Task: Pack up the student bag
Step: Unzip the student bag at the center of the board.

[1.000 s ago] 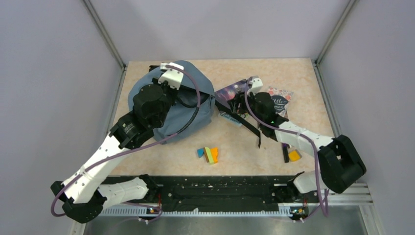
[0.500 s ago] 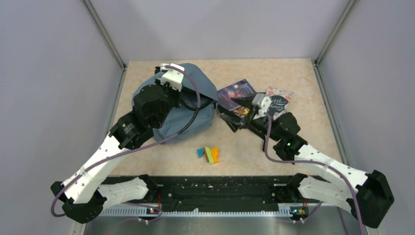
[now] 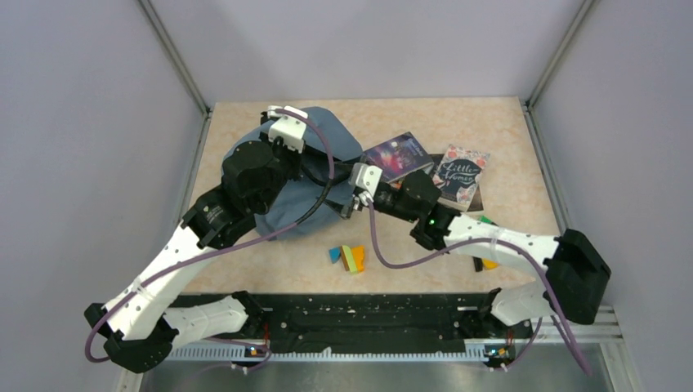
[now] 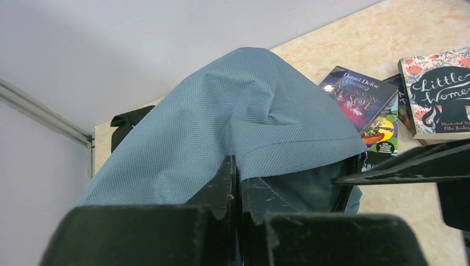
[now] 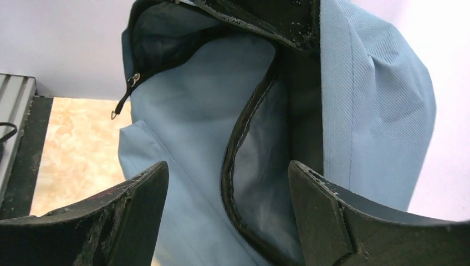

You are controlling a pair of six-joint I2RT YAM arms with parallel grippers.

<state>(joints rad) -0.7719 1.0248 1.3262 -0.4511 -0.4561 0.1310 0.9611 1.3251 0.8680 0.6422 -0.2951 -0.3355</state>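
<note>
The slate-blue student bag (image 3: 327,135) lies at the table's back left, its zippered mouth (image 5: 244,166) facing right and held open. My left gripper (image 3: 306,163) is shut on the bag's upper flap (image 4: 244,111) and lifts it. My right gripper (image 3: 347,200) is open and empty right at the bag's mouth, its jaws either side of the black zipper edge. Several books lie to the right of the bag, among them a purple Robinson Crusoe (image 3: 398,155) and Little Women (image 3: 459,173). Both also show in the left wrist view, Robinson Crusoe (image 4: 360,94) and Little Women (image 4: 440,91).
A small stack of coloured blocks (image 3: 349,257) lies in front of the bag. An orange and green item (image 3: 489,261) sits partly hidden under my right forearm. A metal rail (image 3: 368,318) runs along the near edge. Grey walls enclose the table.
My right gripper swung left from the books to the bag's mouth, leaving the books flat on the table. My left gripper stayed holding the flap up.
</note>
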